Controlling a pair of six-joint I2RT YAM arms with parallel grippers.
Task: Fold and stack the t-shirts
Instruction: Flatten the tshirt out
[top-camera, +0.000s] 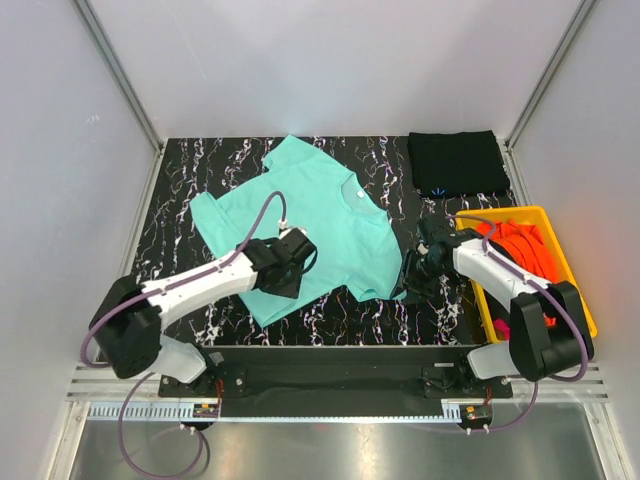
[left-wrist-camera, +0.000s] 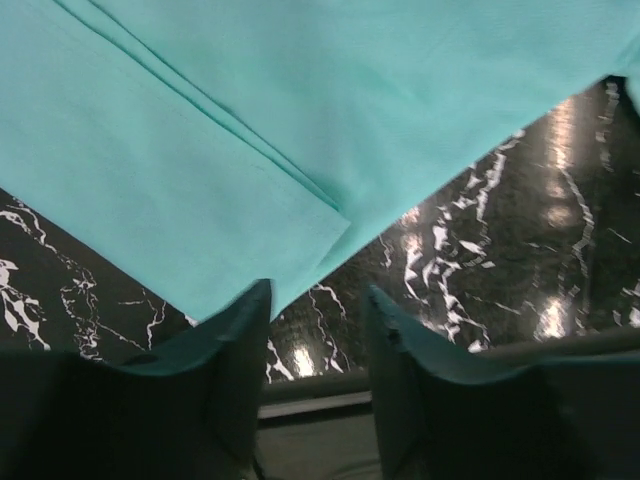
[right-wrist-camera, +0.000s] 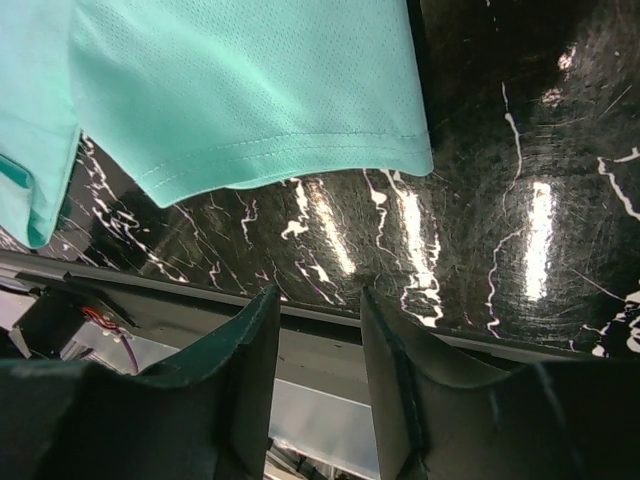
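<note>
Black marbled table (top-camera: 190, 170) inside white walls; light teal t-shirt (top-camera: 320, 215) spread unfolded and skewed at centre frame.
Only the top view shows the black t-shirt (top-camera: 458, 163) folded at upper right and the orange t-shirt (top-camera: 522, 245) heaped in the yellow bin (top-camera: 505, 213) at right. The left wrist view shows overlapping teal layers ending in a corner just above the left gripper (left-wrist-camera: 318, 300), whose fingers are parted with nothing between them. The right wrist view shows mesh weave and a stitched hem above the right gripper (right-wrist-camera: 315, 300), likewise parted and empty.
</note>
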